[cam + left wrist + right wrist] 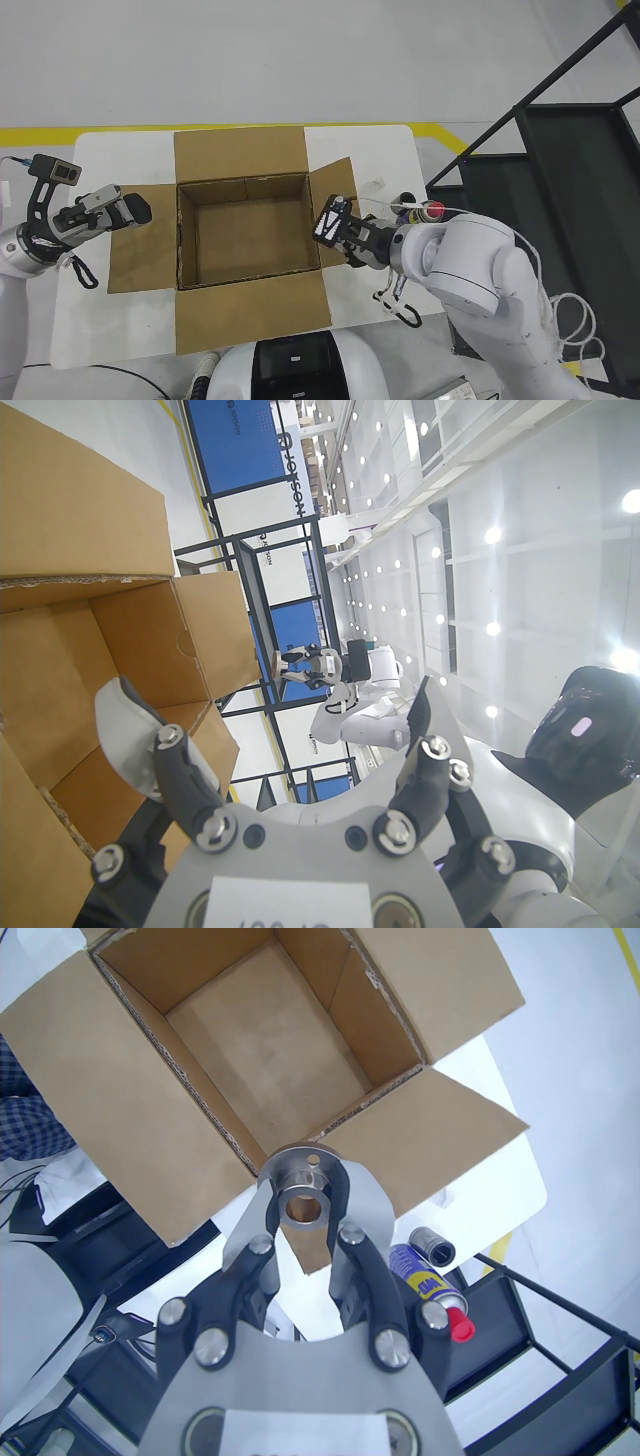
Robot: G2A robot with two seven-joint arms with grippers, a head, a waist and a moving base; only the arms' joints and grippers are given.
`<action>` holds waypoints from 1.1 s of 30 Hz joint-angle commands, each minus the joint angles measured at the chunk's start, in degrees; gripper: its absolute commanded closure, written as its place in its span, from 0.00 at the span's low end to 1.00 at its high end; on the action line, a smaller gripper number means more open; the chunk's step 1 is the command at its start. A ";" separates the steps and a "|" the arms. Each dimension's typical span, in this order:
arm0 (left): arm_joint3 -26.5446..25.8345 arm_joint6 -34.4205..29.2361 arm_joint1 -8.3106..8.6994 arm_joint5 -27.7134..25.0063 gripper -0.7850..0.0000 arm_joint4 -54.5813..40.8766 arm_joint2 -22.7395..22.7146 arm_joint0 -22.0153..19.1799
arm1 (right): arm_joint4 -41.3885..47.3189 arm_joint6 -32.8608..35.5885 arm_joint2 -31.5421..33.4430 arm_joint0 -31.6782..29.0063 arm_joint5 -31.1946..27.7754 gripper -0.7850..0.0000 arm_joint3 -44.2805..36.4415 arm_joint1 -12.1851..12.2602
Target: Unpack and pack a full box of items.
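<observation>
Left gripper [138, 208] out over left flap, fingers spread wide, nothing in them. Box [245, 190] mid-table, flaps folded out, cardboard floor in plain sight. Right gripper [306, 1178] clamped on flanged metal bushing [302, 1208], held above right flap, just outside box wall. Spray can [425, 1285] and small metal sleeve [432, 1245] standing on table [505, 1178] beyond. Looks like packing: clear rim first, lower near a corner of floor, release only once down. Heavy part, so a drop could dent cardboard.
</observation>
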 commanded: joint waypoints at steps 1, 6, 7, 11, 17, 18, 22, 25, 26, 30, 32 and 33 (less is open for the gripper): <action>0.00 0.00 0.00 0.00 0.00 0.00 0.00 0.00 | 1.92 -1.26 3.55 -2.31 -1.26 1.00 0.01 1.41; 0.00 0.00 0.00 0.00 0.00 0.00 0.00 0.00 | 6.10 -4.57 11.78 -7.73 -4.56 1.00 0.01 4.15; 0.00 0.00 0.00 0.00 0.00 0.00 0.00 0.00 | 6.68 -5.10 13.43 -8.83 -5.09 1.00 0.01 4.60; 0.00 0.00 0.00 0.00 0.00 0.00 0.00 0.00 | 9.41 -6.87 19.92 -13.40 -6.87 1.00 0.01 6.16; 0.00 0.00 0.00 0.00 0.00 0.00 0.00 0.00 | 10.45 -7.12 25.90 -20.89 -7.11 1.00 0.01 8.20; 0.00 0.00 0.00 0.00 0.00 0.00 0.00 0.00 | 10.78 -7.31 26.81 -21.84 -7.30 1.00 0.31 8.41; 0.00 0.00 0.00 0.00 0.00 0.00 0.00 0.00 | 11.82 -9.42 29.03 -24.67 -8.86 1.00 3.85 8.72; 0.00 0.00 0.00 0.00 0.00 0.00 0.00 0.00 | 9.07 -11.61 27.70 -25.96 -8.91 1.00 6.86 8.80; 0.00 0.00 0.00 0.00 0.00 0.00 0.00 0.00 | 7.94 -12.64 26.95 -26.22 -8.69 1.00 8.07 8.80; 0.00 0.00 0.00 0.00 0.00 0.00 0.00 0.00 | 3.49 -17.21 23.45 -26.67 -7.70 1.00 12.61 8.71; 0.00 0.00 0.00 0.00 0.00 0.00 0.00 0.00 | 1.56 -19.71 21.89 -26.59 -7.19 1.00 14.76 8.64; 0.00 0.00 0.00 0.00 0.00 0.00 0.00 0.00 | 0.73 -20.89 21.14 -26.53 -6.93 1.00 15.87 8.61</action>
